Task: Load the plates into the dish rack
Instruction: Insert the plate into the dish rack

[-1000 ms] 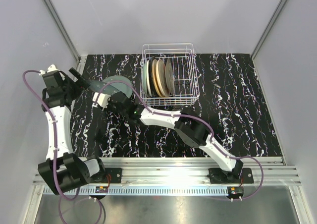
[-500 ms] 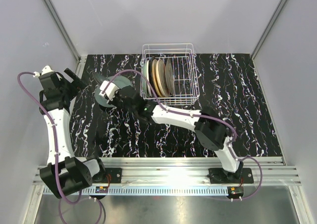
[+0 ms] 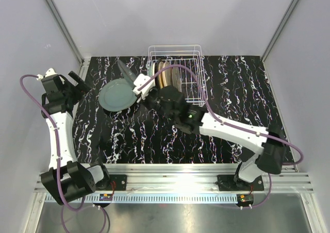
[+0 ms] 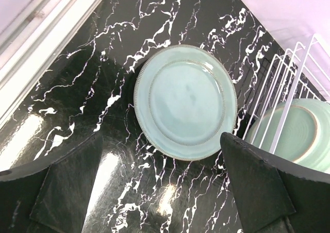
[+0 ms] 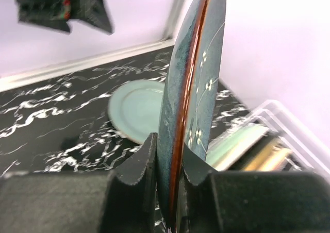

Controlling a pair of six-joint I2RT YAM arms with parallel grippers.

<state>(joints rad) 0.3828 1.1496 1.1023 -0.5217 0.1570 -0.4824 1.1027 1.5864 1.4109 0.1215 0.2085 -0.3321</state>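
**Dark plate on edge, just short of the rack**

The black marbled tabletop carries the dish rack at its far side. In the rack several plates stand on edge in a row. A pale green one is at the left end and cream, brown-rimmed ones are beside it. The rest are too crowded to sort.

A second pale green plate lies flat on the tabletop, just left of the rack and not yet loaded.

Above and between that plate and the rack is the dark plate. It is held upright near the rack's left wall, outside the wires. The right pincer is clamped on its lower rim, one finger on each face.

The step in hand looks like carrying this plate in. The next move probably needs it lifted over the wall and lowered into a free slot without knocking the standing plates.

The left pincer hovers near the left edge, spread wide and holding nothing.
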